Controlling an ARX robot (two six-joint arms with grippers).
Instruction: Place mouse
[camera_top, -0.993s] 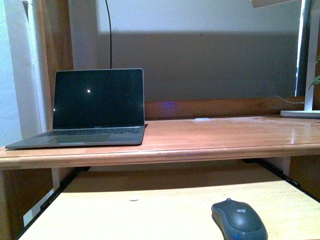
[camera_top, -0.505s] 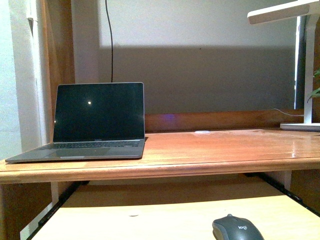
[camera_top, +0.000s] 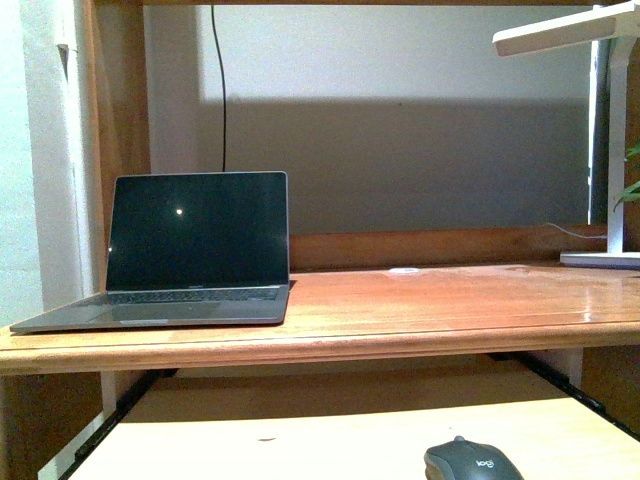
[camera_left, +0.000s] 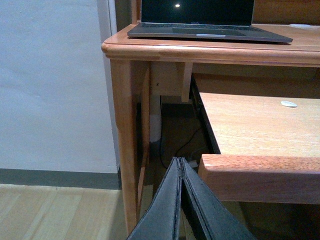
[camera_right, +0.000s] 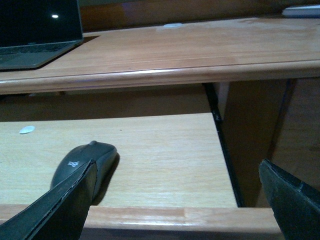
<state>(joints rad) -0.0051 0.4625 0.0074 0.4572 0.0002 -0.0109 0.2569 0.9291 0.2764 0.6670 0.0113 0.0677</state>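
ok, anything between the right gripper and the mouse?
Nothing visible. The right gripper is open, and the mouse lies on the pull-out shelf right by one of its fingers, not between them.

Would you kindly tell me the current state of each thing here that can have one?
Laptop, open, screen dark.
Mouse, lying free on the tray, not gripped.
Pull-out tray, drawn out from under the desk.
Left pincer, shut, holding nothing.
Right pincer, open wide, nothing clamped.
Lamp, standing on the desk; cannot tell whether lit.
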